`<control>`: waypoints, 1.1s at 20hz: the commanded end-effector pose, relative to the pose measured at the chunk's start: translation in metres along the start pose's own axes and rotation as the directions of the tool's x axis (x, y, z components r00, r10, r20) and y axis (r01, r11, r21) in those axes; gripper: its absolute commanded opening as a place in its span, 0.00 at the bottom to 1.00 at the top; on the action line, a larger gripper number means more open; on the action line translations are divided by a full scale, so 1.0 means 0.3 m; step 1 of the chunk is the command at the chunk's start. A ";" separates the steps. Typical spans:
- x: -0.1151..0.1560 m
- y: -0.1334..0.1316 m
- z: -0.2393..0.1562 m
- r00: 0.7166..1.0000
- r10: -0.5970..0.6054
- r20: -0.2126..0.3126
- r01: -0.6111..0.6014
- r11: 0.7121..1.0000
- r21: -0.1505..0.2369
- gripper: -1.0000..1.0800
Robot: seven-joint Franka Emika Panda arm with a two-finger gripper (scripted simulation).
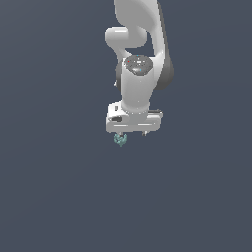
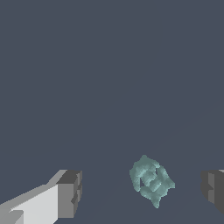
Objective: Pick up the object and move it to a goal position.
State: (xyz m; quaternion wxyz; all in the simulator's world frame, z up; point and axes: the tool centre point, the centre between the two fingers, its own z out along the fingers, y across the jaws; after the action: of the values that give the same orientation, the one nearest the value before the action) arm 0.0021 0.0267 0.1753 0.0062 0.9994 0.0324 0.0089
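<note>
The white arm (image 1: 140, 59) reaches down out of the top of the exterior view, its wrist pointing straight down at a flat, dark grey-blue counter (image 1: 54, 197). The gripper (image 1: 132, 134) hangs at the arm's lower end, a broad white block with two short fingers (image 1: 144, 133) showing just under it.

The object (image 1: 120, 140) is a tiny teal-green lump with darker specks, far narrower than the gripper. In the exterior view it sits just below the gripper's underside, toward the exterior view's left end of the block, near the finger on that side. Whether it touches that finger cannot be told from this view, and whether it rests on the counter or is clear of it cannot be told either.

The wrist view shows the fingers (image 2: 70, 192) spread wide apart, their dark grey pads facing each other across an open gap. The object (image 2: 151, 180) lies in that gap, between the two pads and touching neither. It is nearer to one pad than to the other, with bare counter (image 2: 109, 78) visible on both sides of it. Its surface is knobbly and uneven, with an irregular outline.
</note>
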 end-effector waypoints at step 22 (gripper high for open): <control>-0.029 -0.005 0.018 0.998 -0.061 0.012 0.061 0.998 0.019 0.96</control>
State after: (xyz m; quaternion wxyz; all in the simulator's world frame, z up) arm -0.0050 0.0298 0.1727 -0.0031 0.9983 0.0581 0.0024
